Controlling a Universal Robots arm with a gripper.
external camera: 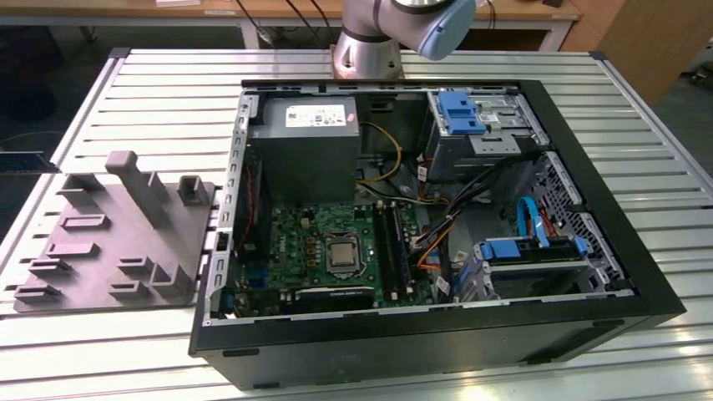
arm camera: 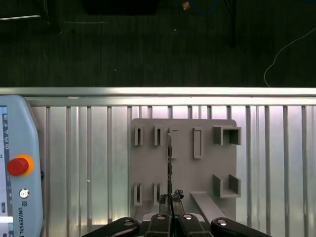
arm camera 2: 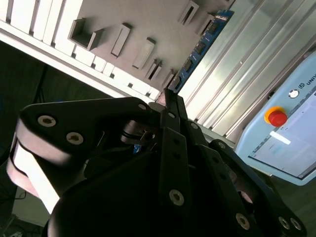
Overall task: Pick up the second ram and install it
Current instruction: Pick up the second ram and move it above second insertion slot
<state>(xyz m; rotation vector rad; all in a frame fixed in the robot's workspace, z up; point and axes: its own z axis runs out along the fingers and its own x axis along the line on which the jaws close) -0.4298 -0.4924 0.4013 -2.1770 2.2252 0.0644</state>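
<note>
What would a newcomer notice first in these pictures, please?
In the exterior view, an open PC case sits on a slatted table, motherboard bare. In both wrist views the claw grips a ram before a grey slotted tray, near a pendant with a red button.

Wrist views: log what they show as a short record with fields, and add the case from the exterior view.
held item: the second ram, edge-on, sticking out past the claw
claw state: shut on the ram
under the ram: grey fixture plate with raised holders, on the slatted table
beside the plate: teach pendant with a red button
computer case: open, lying on the table, motherboard exposed
</note>
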